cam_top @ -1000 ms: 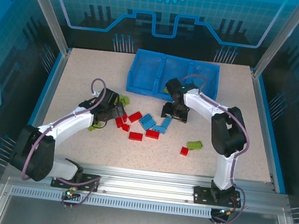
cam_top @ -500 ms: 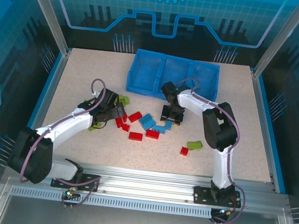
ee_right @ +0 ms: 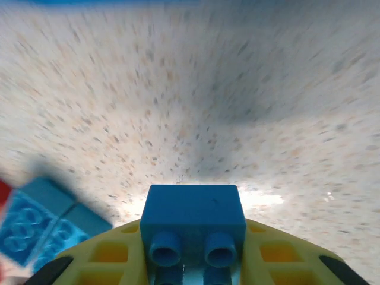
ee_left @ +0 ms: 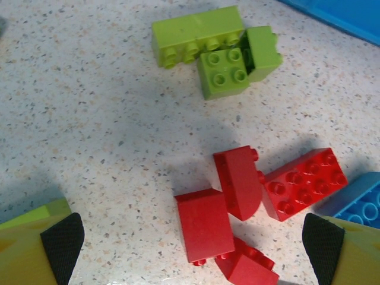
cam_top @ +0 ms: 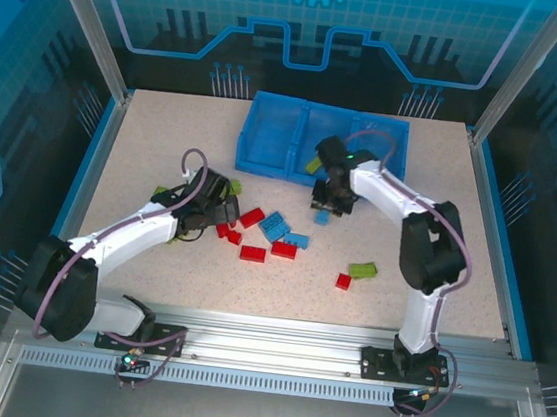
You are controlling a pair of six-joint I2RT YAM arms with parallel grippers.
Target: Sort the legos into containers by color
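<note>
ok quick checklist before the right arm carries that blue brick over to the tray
1. Grip: the blue brick sits squarely between the right gripper's fingers: ok.
2. Brick off the table: it looks lifted, with bare surface below it in the right wrist view: ok.
3. Left gripper out of the way: open, over the red bricks, off to the left of the carrying arm: ok.
4. Which compartment of the tray takes blue: no blue brick can be seen in it yet from above: cannot tell.

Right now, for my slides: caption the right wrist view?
Right gripper, jaws shut on a blue brick, over the blurred speckled table.
</note>
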